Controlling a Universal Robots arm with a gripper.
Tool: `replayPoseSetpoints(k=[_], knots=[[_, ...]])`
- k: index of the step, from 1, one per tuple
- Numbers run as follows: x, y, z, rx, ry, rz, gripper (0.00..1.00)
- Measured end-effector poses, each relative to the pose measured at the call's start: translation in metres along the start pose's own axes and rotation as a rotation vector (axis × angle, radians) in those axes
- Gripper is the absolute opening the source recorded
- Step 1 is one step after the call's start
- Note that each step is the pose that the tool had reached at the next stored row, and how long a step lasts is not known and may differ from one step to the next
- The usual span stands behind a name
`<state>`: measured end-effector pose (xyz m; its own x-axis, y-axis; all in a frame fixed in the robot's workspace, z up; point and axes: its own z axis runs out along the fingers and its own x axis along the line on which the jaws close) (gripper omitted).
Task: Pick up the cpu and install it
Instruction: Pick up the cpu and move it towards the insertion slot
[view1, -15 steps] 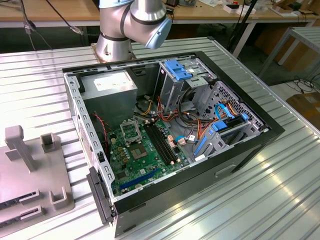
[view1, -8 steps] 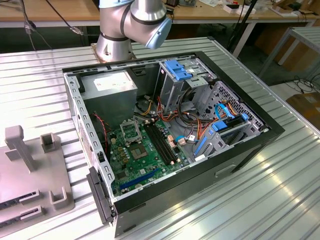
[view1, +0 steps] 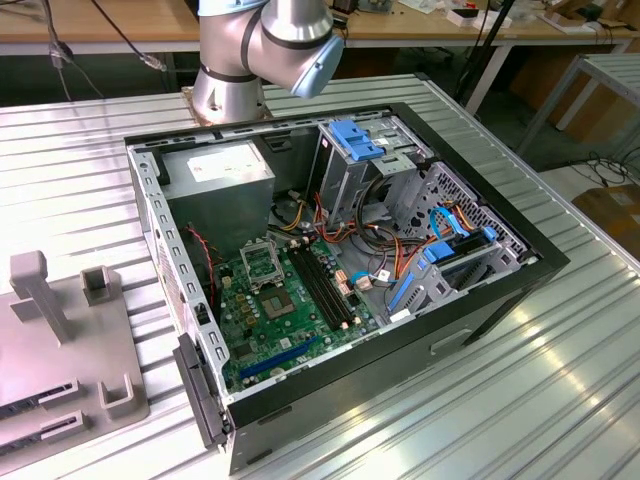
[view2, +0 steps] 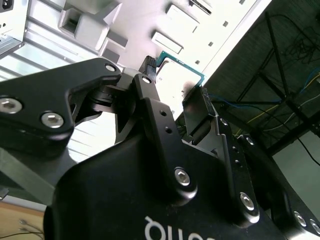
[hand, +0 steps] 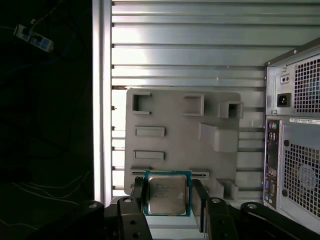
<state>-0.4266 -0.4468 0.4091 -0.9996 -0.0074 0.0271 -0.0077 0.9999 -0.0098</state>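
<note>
The cpu (hand: 166, 196), a small square chip with a pale metal face and green edge, sits clamped between the two black fingers of my gripper (hand: 167, 183). The gripper is shut on it. In the second wrist view the cpu (view2: 181, 79) shows edge-on between the fingers (view2: 197, 107) of the gripper (view2: 172, 81). The chip hangs above the grey fixture plate (hand: 175, 120), apart from it. In the exterior view the open computer case (view1: 520, 275) lies on its side, with the black-and-silver socket frame (view1: 262, 262) on the green board (view1: 280, 325).
The grey fixture plate (view1: 60, 340) with raised blocks lies at the exterior view's left of the case. The case's rear panel (hand: 295, 135) stands beside the plate. The arm's base (view1: 232, 85) rises behind the case. Cables and blue drive brackets (view1: 355, 138) crowd the case's far half. The ribbed table edge (hand: 102, 100) borders a dark drop.
</note>
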Motion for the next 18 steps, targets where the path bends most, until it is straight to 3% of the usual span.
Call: replayPoseSetpoints(k=[18], knots=[[-0.0118,-0.0001,-0.0003,0.0,0.0001,0.0,0.47]])
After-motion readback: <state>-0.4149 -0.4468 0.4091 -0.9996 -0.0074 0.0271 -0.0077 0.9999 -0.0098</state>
